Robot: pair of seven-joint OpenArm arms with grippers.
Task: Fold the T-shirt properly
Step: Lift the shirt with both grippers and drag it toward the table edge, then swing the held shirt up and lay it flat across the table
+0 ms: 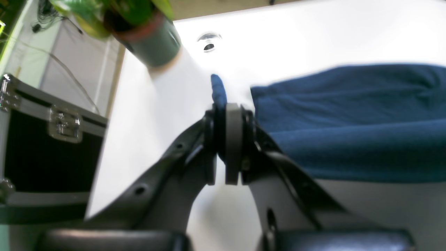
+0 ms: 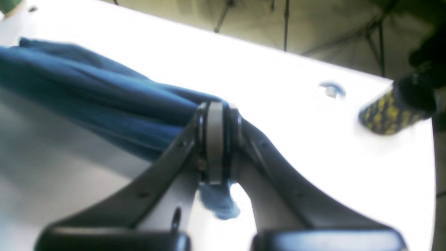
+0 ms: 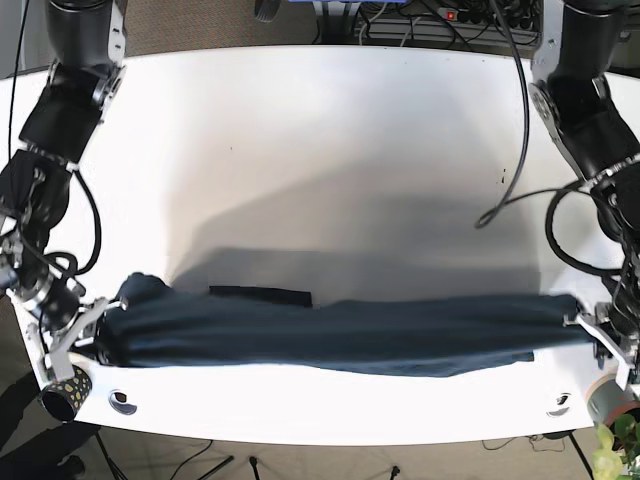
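Well, the dark blue T-shirt (image 3: 330, 330) was stretched out in a long band across the near part of the white counter (image 3: 320, 130), and everything else sat in relation to it. At one end of the T-shirt, the left end effector (image 1: 228, 104) had its jaws pressed together on the cloth; a small tab of blue fabric stuck up above the pads, and the rest of the shirt ran off sideways from them in soft folds. At the other end of the T-shirt, the right end effector (image 2: 216, 104) was clamped just as tightly, with a paler bit of blue cloth hanging out below its pads and the bunched body of the shirt trailing away from it.

From the base view, both end effectors, the left (image 3: 588, 322) and the right (image 3: 100, 312), held the T-shirt's two ends, well apart from each other, so the cloth hung taut between them. A darker strip of fabric (image 3: 260, 296) lay along the shirt's far edge, nearer the right end. Just beyond the left end of the T-shirt stood a potted plant (image 1: 139, 28), near the counter's corner. Beyond the right end sat a yellow-and-black patterned cup (image 2: 393, 111), also near the counter's edge.
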